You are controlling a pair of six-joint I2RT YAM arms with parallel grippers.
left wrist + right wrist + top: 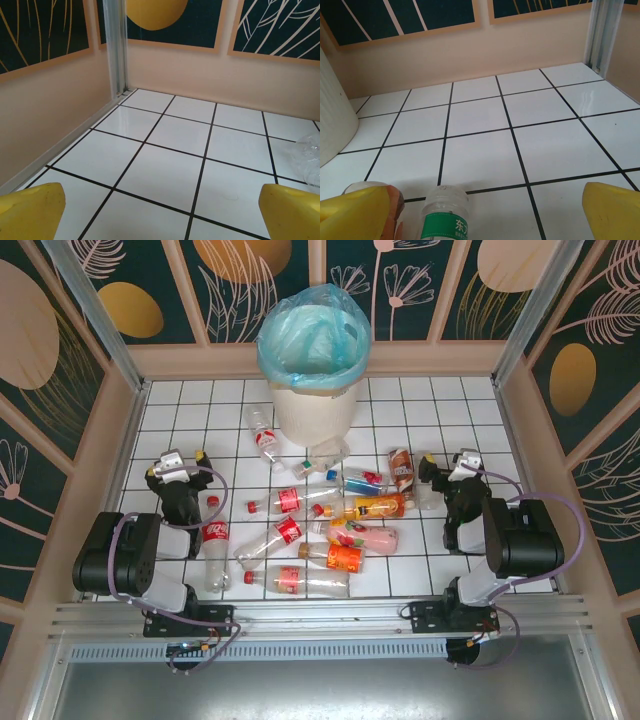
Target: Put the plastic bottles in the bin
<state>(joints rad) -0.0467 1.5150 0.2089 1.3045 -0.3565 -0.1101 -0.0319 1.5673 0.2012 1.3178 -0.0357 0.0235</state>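
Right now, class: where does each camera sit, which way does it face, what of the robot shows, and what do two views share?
Top external: above, behind the arms, looking down on white tiled table, plastic bottles, round off-white plastic bin; both arms show.
Left wrist: on that wrist, faces the far left corner; shows open left gripper, fingertips yellow.
Right wrist: on that wrist, faces the far wall; shows open right gripper, fingertips yellow.
Shared: top and right wrist show the bin.

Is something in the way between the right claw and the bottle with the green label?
Nothing visible is. The green-label bottle lies on the tiles below the open right gripper, with a brown bottle close beside it.
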